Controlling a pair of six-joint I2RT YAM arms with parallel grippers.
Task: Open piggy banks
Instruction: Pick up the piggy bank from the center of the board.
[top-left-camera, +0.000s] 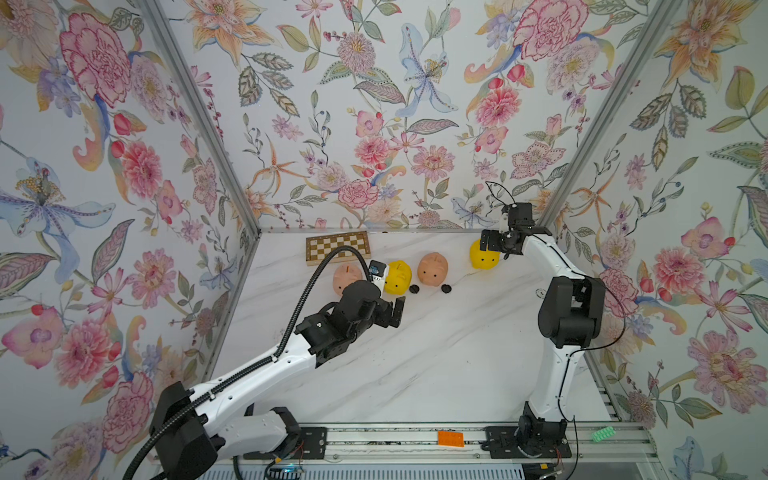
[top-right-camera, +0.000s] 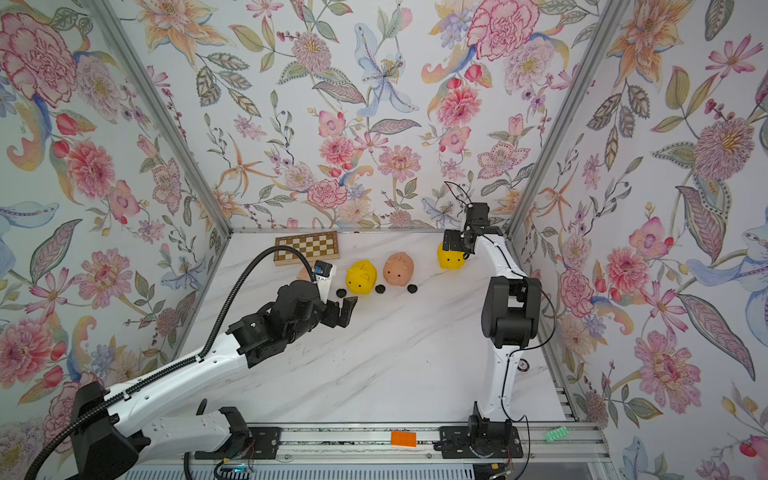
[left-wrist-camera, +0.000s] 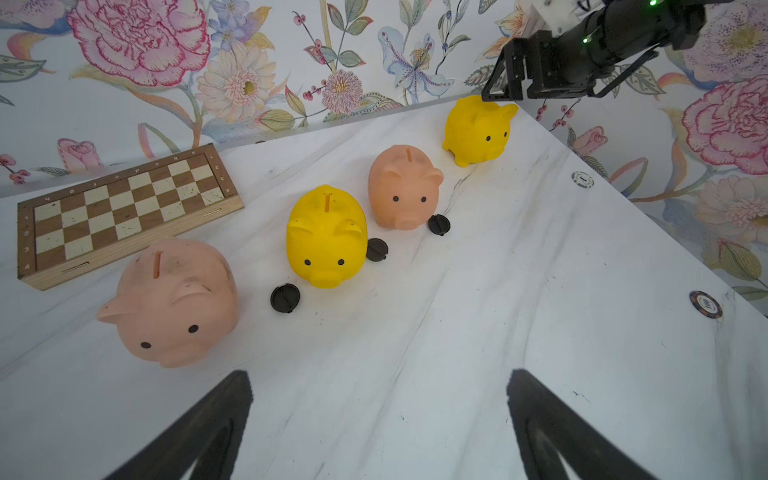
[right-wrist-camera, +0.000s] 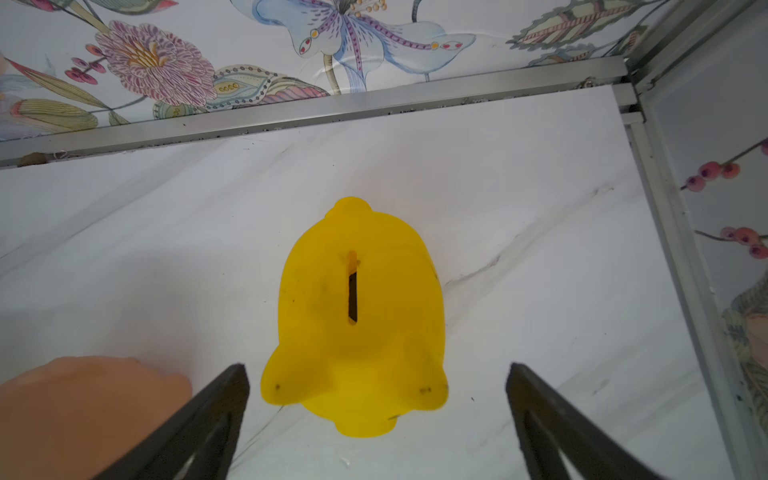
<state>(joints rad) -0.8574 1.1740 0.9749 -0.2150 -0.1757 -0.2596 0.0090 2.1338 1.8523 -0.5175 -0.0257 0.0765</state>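
We count four piggy banks, two peach-pink and two yellow, upright in one row toward the back of the white marble-patterned table (top-left-camera: 415, 365). All are smooth, rounded plastic with black dot eyes and a narrow top slot.

Farthest left lies one chessboard (left-wrist-camera: 124, 212), a flat wooden box of brown and cream squares, just behind the first peach pig (left-wrist-camera: 174, 303). The first plug (left-wrist-camera: 285, 297), a black round disc, lies loose between that pig and the first yellow pig (left-wrist-camera: 326, 237). The left gripper (left-wrist-camera: 379, 376) hangs over bare table in front of the row, jaws wide apart, holding nothing.

The second plug (left-wrist-camera: 376, 249) lies just beside the first yellow pig, and the third plug (left-wrist-camera: 439, 224) just beside the second peach pig (left-wrist-camera: 403, 187). That makes three plugs.

The second yellow pig (left-wrist-camera: 476, 131) stands nearest the back right corner. The right gripper (right-wrist-camera: 376, 370) is directly above it, jaws spread wide, clamping nothing.

Two flat round chips, one pale chip (left-wrist-camera: 582, 179) and one dark chip (left-wrist-camera: 705, 304), lie near the right edge.
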